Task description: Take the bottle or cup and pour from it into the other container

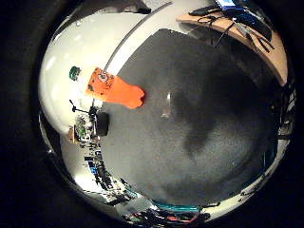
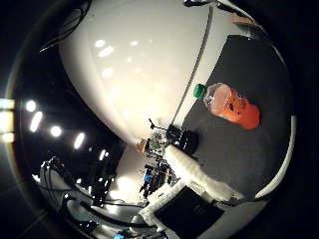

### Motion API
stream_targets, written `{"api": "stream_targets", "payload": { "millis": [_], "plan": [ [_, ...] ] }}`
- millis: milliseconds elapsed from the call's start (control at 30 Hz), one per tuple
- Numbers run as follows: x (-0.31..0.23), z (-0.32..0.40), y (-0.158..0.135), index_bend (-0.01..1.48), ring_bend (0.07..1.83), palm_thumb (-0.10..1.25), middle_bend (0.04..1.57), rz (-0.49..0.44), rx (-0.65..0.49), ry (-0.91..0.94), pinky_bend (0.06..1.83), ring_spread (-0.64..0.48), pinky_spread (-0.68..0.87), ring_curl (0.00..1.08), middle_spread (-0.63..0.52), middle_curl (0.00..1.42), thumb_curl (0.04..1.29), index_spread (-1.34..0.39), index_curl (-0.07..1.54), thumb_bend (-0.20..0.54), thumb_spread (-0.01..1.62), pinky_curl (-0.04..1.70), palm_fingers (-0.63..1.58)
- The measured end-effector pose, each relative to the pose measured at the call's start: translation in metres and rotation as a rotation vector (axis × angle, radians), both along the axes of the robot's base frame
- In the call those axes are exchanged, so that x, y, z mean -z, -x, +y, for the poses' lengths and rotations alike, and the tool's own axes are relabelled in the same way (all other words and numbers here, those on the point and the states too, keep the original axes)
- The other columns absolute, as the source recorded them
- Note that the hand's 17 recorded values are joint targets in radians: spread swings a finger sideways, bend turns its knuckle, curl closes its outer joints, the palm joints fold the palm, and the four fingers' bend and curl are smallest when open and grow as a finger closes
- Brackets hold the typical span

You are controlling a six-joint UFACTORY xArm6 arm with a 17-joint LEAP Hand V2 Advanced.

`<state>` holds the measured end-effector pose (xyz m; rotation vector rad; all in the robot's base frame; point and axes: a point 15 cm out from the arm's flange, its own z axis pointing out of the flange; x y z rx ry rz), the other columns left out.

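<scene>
Right thumb side palm view: caught the robot's white-and-black hand (image 2: 192, 204) at the picture's edge, with one white finger (image 2: 197, 173) stretched out straight and relaxed, curled round nothing. Held no object, touched none. Pointed that finger toward a small black round container (image 2: 183, 140), which stood on the dark grey mat (image 1: 199, 118) close to the mat's border with a glossy white surface (image 2: 139, 64). Found the orange plastic bottle (image 2: 232, 107) with a green screw cap (image 2: 199, 91) a little farther along that same border, near the container but apart from it, and well clear of the hand.

Risks, as a judgement: could knock the bottle over with a careless approach, since nothing braced it and its smooth plastic body looked light. Could also brush the black container on the way in, given how near the two stood. Might spill onto the mat if poured with a loose or off-centre grip.

Right little finger side palm view: showed no part of the hand at all, so said nothing of the fingers. Gave instead a broad sweep of bare mat and a curved wooden desk (image 1: 266, 45) at the far side, missing from the thumb-side picture.
</scene>
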<state>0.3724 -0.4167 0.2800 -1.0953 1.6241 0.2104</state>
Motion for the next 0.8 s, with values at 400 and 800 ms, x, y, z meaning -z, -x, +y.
{"api": "stream_targets", "payload": {
  "millis": [400, 800],
  "plan": [
    [0.026, 0.030, -0.041, 0.16, 0.43, 0.57, 0.26, 0.000, -0.058, -0.073, 0.80, 0.16, 0.45, 0.22, 0.04, 0.35, 0.33, -0.24, 0.30, -0.028, 0.98, 0.00, 0.17],
    [0.031, 0.064, -0.067, 0.17, 0.40, 0.58, 0.23, 0.019, -0.139, -0.083, 0.76, 0.15, 0.45, 0.22, 0.04, 0.35, 0.33, -0.23, 0.32, -0.027, 0.98, 0.00, 0.20]
  ]
}}
